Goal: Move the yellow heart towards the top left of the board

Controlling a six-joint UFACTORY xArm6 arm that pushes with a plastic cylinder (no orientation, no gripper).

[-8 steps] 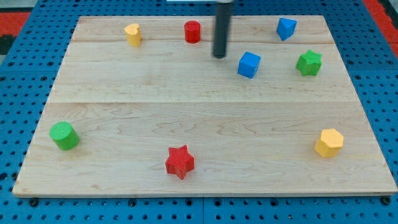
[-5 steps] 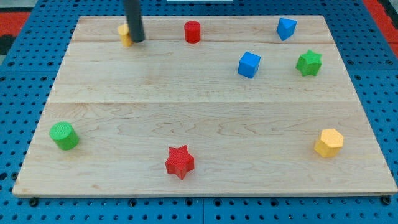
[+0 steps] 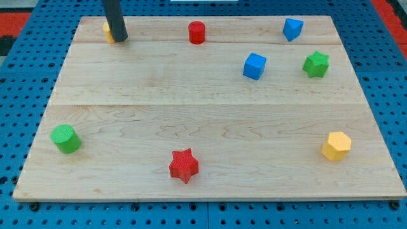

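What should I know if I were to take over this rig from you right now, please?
My tip is down at the board's top left, touching the right side of the yellow heart, which the rod mostly hides.
Done: the heart sits near the top-left corner, far left of the red cylinder.
Left: perhaps a small nudge farther into the corner, then lift clear. Every other block lies far from the tip.

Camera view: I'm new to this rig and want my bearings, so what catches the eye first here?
My tip at the board's top left, pressed against the yellow heart, which it mostly hides. Next, the red star near the view's bottom edge and the green cylinder at lower left.
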